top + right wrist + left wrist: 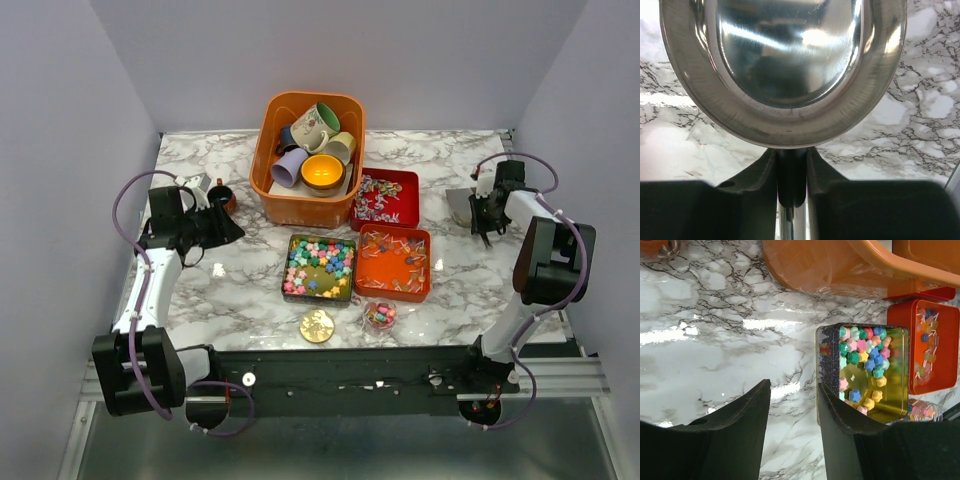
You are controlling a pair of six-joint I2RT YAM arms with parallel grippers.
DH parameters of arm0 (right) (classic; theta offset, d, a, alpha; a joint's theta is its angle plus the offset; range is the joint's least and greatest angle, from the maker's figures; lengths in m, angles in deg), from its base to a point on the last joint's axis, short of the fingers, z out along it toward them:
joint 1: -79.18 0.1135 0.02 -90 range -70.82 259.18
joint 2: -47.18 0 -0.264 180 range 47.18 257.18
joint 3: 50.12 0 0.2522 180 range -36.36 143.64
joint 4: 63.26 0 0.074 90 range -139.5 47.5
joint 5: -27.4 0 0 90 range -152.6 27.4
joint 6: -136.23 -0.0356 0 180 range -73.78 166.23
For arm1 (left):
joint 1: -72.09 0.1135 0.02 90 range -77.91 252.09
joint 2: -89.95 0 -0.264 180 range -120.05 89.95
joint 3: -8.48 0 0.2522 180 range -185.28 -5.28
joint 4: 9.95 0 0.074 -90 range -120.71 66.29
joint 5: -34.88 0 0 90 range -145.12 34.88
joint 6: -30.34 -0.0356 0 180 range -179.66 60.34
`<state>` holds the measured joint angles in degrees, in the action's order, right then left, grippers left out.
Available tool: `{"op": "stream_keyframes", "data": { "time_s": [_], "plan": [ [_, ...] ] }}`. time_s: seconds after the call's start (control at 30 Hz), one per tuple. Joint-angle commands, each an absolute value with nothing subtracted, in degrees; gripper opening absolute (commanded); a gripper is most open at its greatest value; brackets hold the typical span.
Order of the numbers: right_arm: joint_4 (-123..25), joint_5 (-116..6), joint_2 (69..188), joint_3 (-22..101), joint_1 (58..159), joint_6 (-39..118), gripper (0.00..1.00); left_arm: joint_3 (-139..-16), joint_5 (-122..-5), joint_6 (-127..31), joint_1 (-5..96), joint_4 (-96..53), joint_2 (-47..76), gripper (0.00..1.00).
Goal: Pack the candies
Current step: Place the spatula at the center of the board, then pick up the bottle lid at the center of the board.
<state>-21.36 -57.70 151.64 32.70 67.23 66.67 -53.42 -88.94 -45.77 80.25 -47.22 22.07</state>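
Note:
Multicolour star-shaped candies (320,262) (865,352) fill a gold tin (295,272) (829,355) at the table's middle. More wrapped candies lie in a red tray (405,180) and in an orange tray (375,275) (900,340) in front of it. A small clear jar (380,316) (923,411) in front holds a few. My left gripper (232,232) (794,385) hovers open and empty over bare marble, just left of the tin. At the far right, my right gripper (481,208) (791,152) is opening around the handle of a steel scoop (459,205) (785,65), whose bowl is empty.
An orange basket (270,185) (840,265) with several ceramic mugs stands at the back centre. A small brown mug (222,194) sits at the back left, behind my left gripper. A round gold lid (318,326) lies near the front edge.

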Motion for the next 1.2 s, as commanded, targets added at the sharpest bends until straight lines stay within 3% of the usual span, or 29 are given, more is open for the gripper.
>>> {"op": "stream_keyframes", "data": {
  "time_s": [0.0,0.03,0.13,0.2,0.23,0.3,0.43,0.5,0.53,0.73,0.9,1.17],
  "plan": [
    [-21.56,-58.39,151.77,33.96,67.23,68.55,0.45,-55.29,-89.39,-46.39,81.23,-45.25,20.96,0.53],
    [-20.77,-58.3,151.59,34.22,67.23,68.55,0.56,-55.37,-89.83,-46.3,81.23,-45.07,20.78,0.53],
    [-17.6,-59.18,148.7,35.97,67.14,66.62,0.67,-55.55,-91.06,-46.21,81.23,-44.19,20.52,0.51],
    [-11.05,-55.94,146.68,39.57,67.23,66.27,0.7,-55.38,-91.68,-45.86,81.23,-43.32,20.52,0.51],
    [-8.83,-54.71,146.23,40.89,67.23,65.74,0.92,-55.38,-91.85,-45.69,81.23,-42.96,20.52,0.51],
    [-4.61,-48.66,143.17,43.78,67.31,64.95,0.99,-55.2,-92.47,-45.08,81.23,-41.56,20.69,0.52],
    [-4.93,-34.85,135.1,43.81,69.5,68.36,1.0,-53.89,-93.96,-42.71,81.23,-39.19,21.13,0.55],
    [-6.51,-28.08,131.22,42.58,74.32,76.31,1.0,-53.44,-94.57,-40.78,81.23,-38.74,21.22,0.75],
    [-6.61,-26.5,129.37,40.74,76.52,79.94,1.0,-52.92,-95.45,-40.5,81.23,-38.39,21.22,0.98],
    [0.76,-21.03,120.56,35.1,98.49,108.6,1.0,-49.67,-95.81,-38.57,81.23,-35.58,22.27,0.99],
    [9.64,-23.75,126.96,36.77,116.25,122.92,1.0,-48.26,-94.32,-38.04,81.23,-33.21,25.17,0.99],
    [3.68,-27.89,136.28,36.32,134.0,134.29,1.0,-47.29,-79.38,-40.33,82.8,-37.51,33.51,0.99]
  ]
}}
